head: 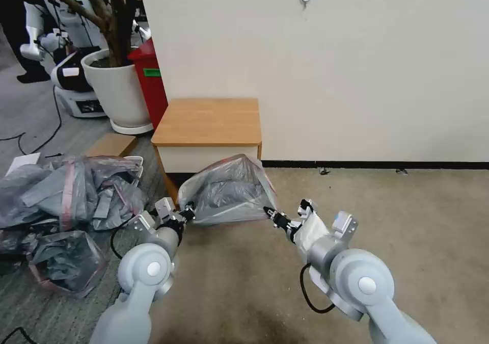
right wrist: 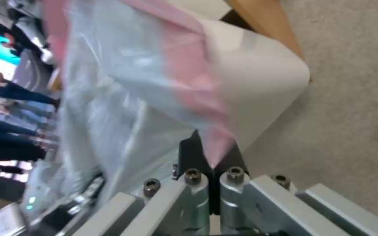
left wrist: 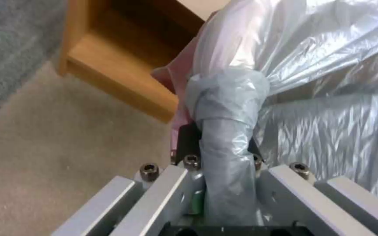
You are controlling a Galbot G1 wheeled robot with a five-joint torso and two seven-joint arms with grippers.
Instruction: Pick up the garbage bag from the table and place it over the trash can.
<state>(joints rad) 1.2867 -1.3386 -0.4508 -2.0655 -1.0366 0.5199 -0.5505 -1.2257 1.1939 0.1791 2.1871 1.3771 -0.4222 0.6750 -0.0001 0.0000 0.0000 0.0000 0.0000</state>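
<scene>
**Bag stretched over the bin, release left to do**

In front of the table (head: 208, 121), the left gripper (head: 189, 212) is pinching a gathered twist of the garbage bag (head: 229, 188), fingers closed on it. The bag is draping over the trash can (right wrist: 259, 82), seemingly seated. The right gripper (head: 268, 212) is clamping the pink rim. The bin's near rim is staying hidden under plastic.

Thin glossy crinkled plastic garbage bag (head: 229, 188); matt smooth wooden table (head: 209, 121).
</scene>
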